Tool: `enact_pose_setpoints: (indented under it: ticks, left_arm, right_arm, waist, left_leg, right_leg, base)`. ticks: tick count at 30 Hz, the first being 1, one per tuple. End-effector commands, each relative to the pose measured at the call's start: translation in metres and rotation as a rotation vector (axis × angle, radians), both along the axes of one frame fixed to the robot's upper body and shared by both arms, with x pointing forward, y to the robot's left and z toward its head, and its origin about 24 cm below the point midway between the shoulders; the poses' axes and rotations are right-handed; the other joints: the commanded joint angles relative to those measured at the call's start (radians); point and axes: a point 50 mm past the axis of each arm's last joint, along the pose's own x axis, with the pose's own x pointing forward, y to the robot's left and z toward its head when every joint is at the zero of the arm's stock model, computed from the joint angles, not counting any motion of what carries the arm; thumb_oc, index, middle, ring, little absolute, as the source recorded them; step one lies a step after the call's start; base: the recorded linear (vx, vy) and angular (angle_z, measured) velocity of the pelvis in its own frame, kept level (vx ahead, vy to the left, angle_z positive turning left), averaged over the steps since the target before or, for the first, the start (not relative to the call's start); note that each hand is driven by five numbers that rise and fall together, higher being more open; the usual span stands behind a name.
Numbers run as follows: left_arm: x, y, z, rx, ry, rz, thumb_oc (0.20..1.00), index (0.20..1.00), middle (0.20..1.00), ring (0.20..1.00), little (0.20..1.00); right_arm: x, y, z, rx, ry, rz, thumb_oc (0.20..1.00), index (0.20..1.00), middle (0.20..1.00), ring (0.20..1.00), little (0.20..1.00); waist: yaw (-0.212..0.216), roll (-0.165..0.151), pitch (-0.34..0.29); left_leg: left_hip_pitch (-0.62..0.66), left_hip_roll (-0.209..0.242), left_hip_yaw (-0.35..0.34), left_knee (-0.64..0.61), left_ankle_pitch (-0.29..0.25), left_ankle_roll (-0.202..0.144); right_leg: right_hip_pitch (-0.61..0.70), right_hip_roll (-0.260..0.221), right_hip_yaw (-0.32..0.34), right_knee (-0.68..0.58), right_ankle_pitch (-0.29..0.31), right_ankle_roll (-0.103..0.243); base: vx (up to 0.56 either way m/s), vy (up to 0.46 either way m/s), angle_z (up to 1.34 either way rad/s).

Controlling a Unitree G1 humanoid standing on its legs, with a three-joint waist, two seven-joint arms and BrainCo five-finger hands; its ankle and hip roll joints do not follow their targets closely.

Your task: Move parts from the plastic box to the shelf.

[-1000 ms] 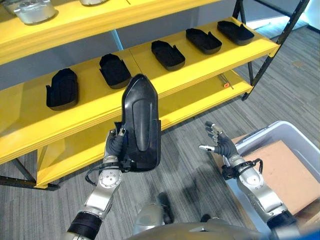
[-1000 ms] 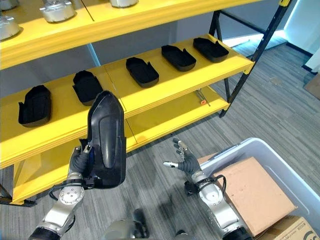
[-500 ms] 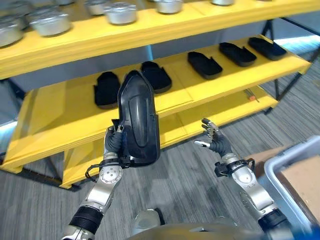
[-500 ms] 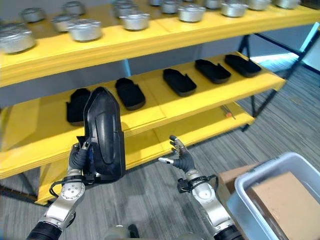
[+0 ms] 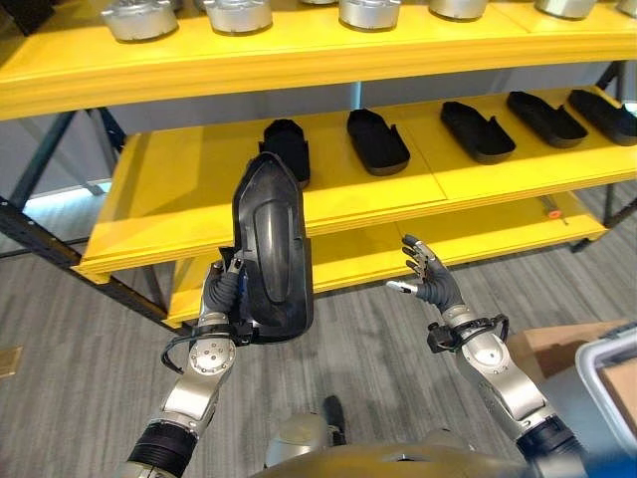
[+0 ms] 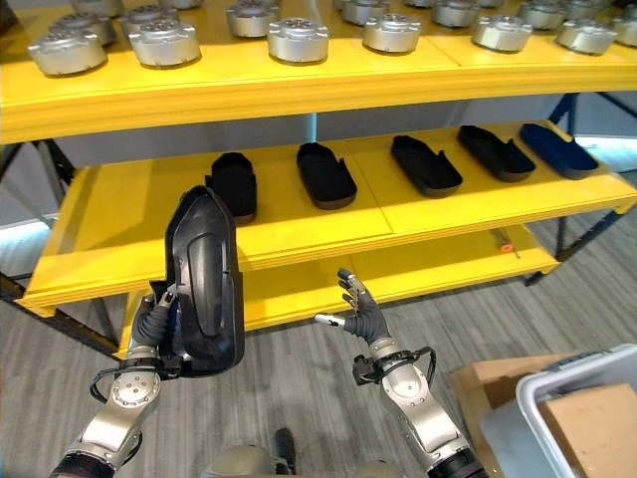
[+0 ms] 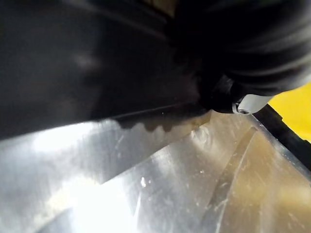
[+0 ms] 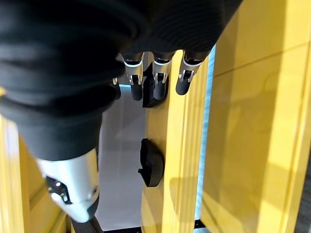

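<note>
1. The left hand grips the lower end of a long black part, with the fingers curled around its edge. It holds the part upright in front of the yellow shelf.
2. The right hand is empty, with its fingers spread and relaxed. It hangs in the air before the front edge of the lowest board.
3. Five similar black parts lie in a row on the middle board, from near its centre to its right end. The left end of this board is free.
4. The plastic box stands at the robot's right side, well apart from the shelf. A brown carton is inside it.
5. I think the part can slip or turn, because only one hand holds it and only at the bottom.
6. Its tall upper end could hit the front edge of the upper board, where metal housings stand.
7. It could also push the nearest black part if it is put down too close.
</note>
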Motion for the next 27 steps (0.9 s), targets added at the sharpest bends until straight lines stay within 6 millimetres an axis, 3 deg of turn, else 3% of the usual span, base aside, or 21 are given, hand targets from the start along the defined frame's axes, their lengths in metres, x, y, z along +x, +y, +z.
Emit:
enact_pose_setpoints:
  ticks: [1,3,7,10,13,15,16,17,18,20,23,25,26,27]
  left_arm:
    - [0.02,-0.017,0.04,-0.033,-0.218,-0.026,0.2,0.2,0.2,0.2,0.2]
    - [0.018,-0.022,0.037,-0.042,-0.214,-0.032,0.2,0.2,0.2,0.2,0.2]
    - [0.016,-0.023,0.034,-0.04,-0.196,-0.078,0.2,0.2,0.2,0.2,0.2]
    - [0.013,-0.022,0.034,-0.013,-0.176,-0.104,0.2,0.2,0.2,0.2,0.2]
    - [0.015,-0.019,0.035,-0.005,-0.169,-0.098,0.2,0.2,0.2,0.2,0.2]
    - [0.017,-0.019,0.037,-0.003,-0.177,-0.097,0.2,0.2,0.2,0.2,0.2]
    - [0.02,-0.021,0.038,-0.006,-0.184,-0.105,0.2,0.2,0.2,0.2,0.2]
    - [0.02,-0.021,0.038,-0.006,-0.184,-0.105,0.2,0.2,0.2,0.2,0.2]
    - [0.021,-0.023,0.04,-0.004,-0.19,-0.116,0.2,0.2,0.2,0.2,0.2]
    - [0.022,-0.024,0.041,0.0,-0.189,-0.124,0.2,0.2,0.2,0.2,0.2]
    - [0.02,-0.02,0.041,-0.004,-0.184,-0.11,0.2,0.2,0.2,0.2,0.2]
    - [0.019,-0.019,0.041,-0.011,-0.187,-0.105,0.2,0.2,0.2,0.2,0.2]
    - [0.016,-0.016,0.04,-0.027,-0.19,-0.088,0.2,0.2,0.2,0.2,0.2]
    - [0.014,-0.015,0.039,-0.037,-0.187,-0.082,0.2,0.2,0.2,0.2,0.2]
  right_arm:
    - [0.009,0.001,0.031,-0.005,-0.18,0.066,1.0,1.0,1.0,1.0,1.0]
    - [0.009,-0.002,0.032,-0.03,-0.214,0.073,1.0,1.0,1.0,1.0,1.0]
    - [0.011,-0.004,0.037,-0.089,-0.262,0.107,1.0,1.0,1.0,1.0,1.0]
    - [0.012,-0.008,0.041,-0.07,-0.265,0.095,1.0,1.0,1.0,1.0,1.0]
    - [0.013,-0.007,0.047,-0.056,-0.288,0.087,1.0,1.0,1.0,1.0,1.0]
    - [0.013,-0.006,0.049,-0.075,-0.3,0.097,1.0,1.0,1.0,1.0,1.0]
    - [0.014,-0.004,0.051,-0.108,-0.314,0.105,1.0,1.0,1.0,1.0,1.0]
    - [0.014,-0.004,0.051,-0.108,-0.314,0.105,1.0,1.0,1.0,1.0,1.0]
    - [0.015,-0.005,0.049,-0.115,-0.305,0.096,1.0,1.0,1.0,1.0,1.0]
    - [0.015,-0.008,0.047,-0.118,-0.296,0.086,1.0,1.0,1.0,1.0,1.0]
    - [0.013,-0.015,0.046,-0.128,-0.28,0.078,1.0,1.0,1.0,1.0,1.0]
    - [0.011,-0.017,0.045,-0.136,-0.278,0.077,1.0,1.0,1.0,1.0,1.0]
    - [0.007,-0.02,0.045,-0.151,-0.277,0.078,1.0,1.0,1.0,1.0,1.0]
    - [0.005,-0.022,0.044,-0.158,-0.277,0.08,1.0,1.0,1.0,1.0,1.0]
  waist:
    - [-0.007,-0.012,-0.016]
    - [-0.031,-0.018,-0.009]
    - [-0.031,-0.016,-0.03]
    - [-0.036,-0.018,-0.041]
    - [-0.042,-0.026,-0.048]
    - [-0.043,-0.036,-0.038]
    - [-0.049,-0.036,-0.031]
    - [-0.049,-0.035,-0.032]
    - [-0.057,-0.032,-0.027]
    - [-0.066,-0.019,-0.031]
    - [-0.077,-0.006,-0.048]
    - [-0.077,-0.001,-0.051]
    - [-0.076,0.011,-0.052]
    - [-0.077,0.016,-0.052]
  left_leg:
    - [0.035,0.07,0.007,0.087,-0.044,-0.114]
    - [-0.004,0.067,-0.008,0.109,-0.044,-0.119]
    - [0.014,0.068,-0.005,0.083,-0.037,-0.122]
    - [0.009,0.076,0.006,0.129,-0.059,-0.128]
    - [-0.004,0.082,0.016,0.218,-0.122,-0.126]
    - [-0.062,0.116,0.053,0.358,-0.144,-0.117]
    - [-0.106,0.165,0.073,0.482,-0.132,-0.122]
    - [-0.108,0.166,0.072,0.484,-0.133,-0.123]
    - [-0.122,0.22,0.088,0.519,-0.1,-0.132]
    - [-0.093,0.255,0.08,0.48,-0.108,-0.147]
    - [-0.016,0.261,0.065,0.298,-0.07,-0.16]
    - [-0.003,0.272,0.05,0.257,-0.031,-0.178]
    - [-0.003,0.321,0.017,0.182,0.074,-0.205]
    - [-0.005,0.358,-0.006,0.16,0.127,-0.225]
  right_leg:
    - [0.098,0.105,-0.009,-0.249,0.075,-0.013]
    - [0.102,0.142,0.068,-0.278,0.071,-0.032]
    - [0.116,0.147,0.054,-0.298,0.071,-0.036]
    - [0.129,0.146,0.065,-0.294,0.06,-0.044]
    - [0.134,0.133,0.072,-0.284,0.039,-0.047]
    - [0.131,0.116,0.054,-0.267,0.034,-0.067]
    - [0.13,0.119,0.052,-0.248,0.017,-0.086]
    - [0.129,0.12,0.052,-0.248,0.017,-0.086]
    - [0.129,0.126,0.05,-0.228,0.001,-0.097]
    - [0.137,0.13,0.047,-0.206,-0.027,-0.091]
    - [0.132,0.11,0.023,-0.181,-0.033,-0.08]
    - [0.133,0.109,0.025,-0.179,-0.037,-0.079]
    - [0.121,0.098,0.029,-0.178,-0.026,-0.086]
    - [0.12,0.087,0.04,-0.176,-0.028,-0.083]
  base:
    - [0.07,-0.02,-0.3]
    - [0.12,-0.052,-0.13]
    - [0.15,-0.076,0.17]
    - [0.2,-0.112,0.13]
    - [0.16,-0.103,0.09]
    - [0.08,-0.114,0.18]
    - [0.08,-0.086,0.25]
    - [0.09,-0.055,0.21]
    - [0.14,0.033,-0.02]
    - [0.18,0.106,-0.09]
    - [0.12,0.221,0.0]
    - [0.05,0.236,0.11]
    - [0.04,0.352,0.11]
    - [0.04,0.448,0.02]
